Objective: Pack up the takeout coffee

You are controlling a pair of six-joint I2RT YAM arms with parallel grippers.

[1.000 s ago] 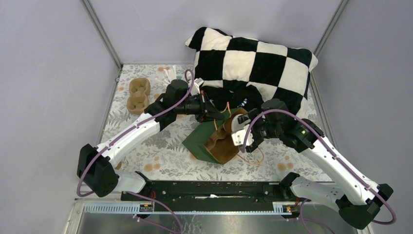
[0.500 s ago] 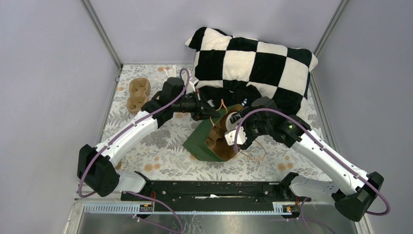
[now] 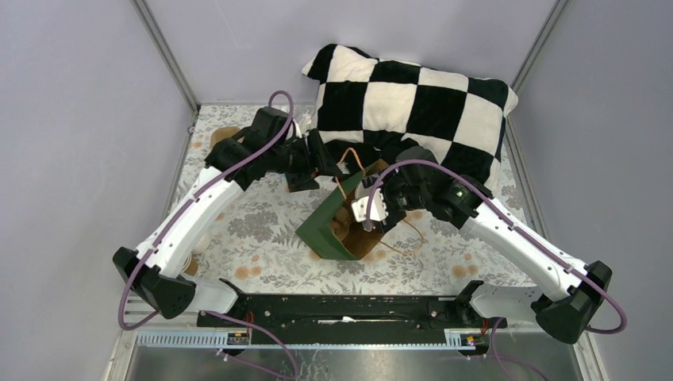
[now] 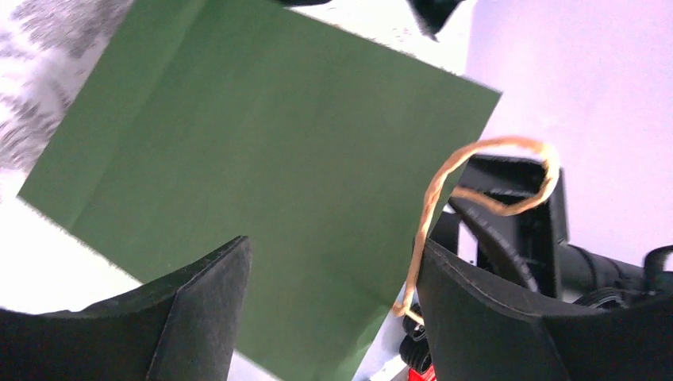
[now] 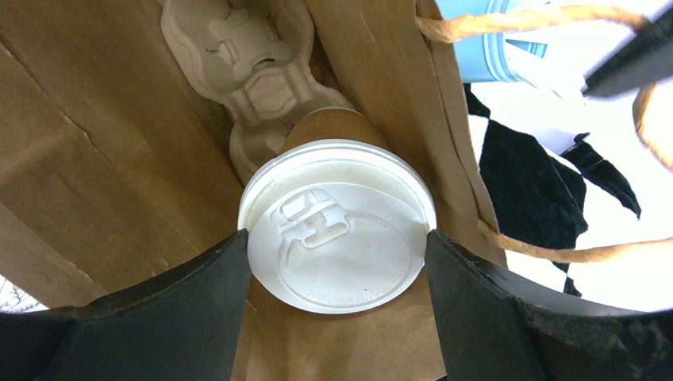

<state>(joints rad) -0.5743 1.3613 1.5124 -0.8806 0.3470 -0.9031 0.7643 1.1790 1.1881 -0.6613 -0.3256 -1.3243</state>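
Observation:
The green bag (image 3: 321,228) stands upright on the floral table, its brown inside facing the right arm. Inside it, the takeout coffee (image 5: 337,230), a brown cup with a white lid, rests against a pulp carrier (image 5: 254,63). My right gripper (image 5: 336,238) reaches into the bag's mouth (image 3: 367,213) and is shut on the lid, one finger on each side. My left gripper (image 4: 333,244) stands open just behind the bag (image 3: 324,168). Only the green bag wall (image 4: 238,143) shows between its fingers. The twine handle (image 4: 432,198) hangs loose beside its right finger.
A black-and-white checkered pillow (image 3: 413,95) fills the back right, with a black cloth (image 3: 381,152) in front of it. A second pulp carrier (image 3: 224,133) sits at the back left, mostly hidden by the left arm. Grey walls close in on both sides.
My left gripper has opened, let go of the bag's twine handle and drawn back to the left. My right gripper has moved left into the bag's mouth with the cup.

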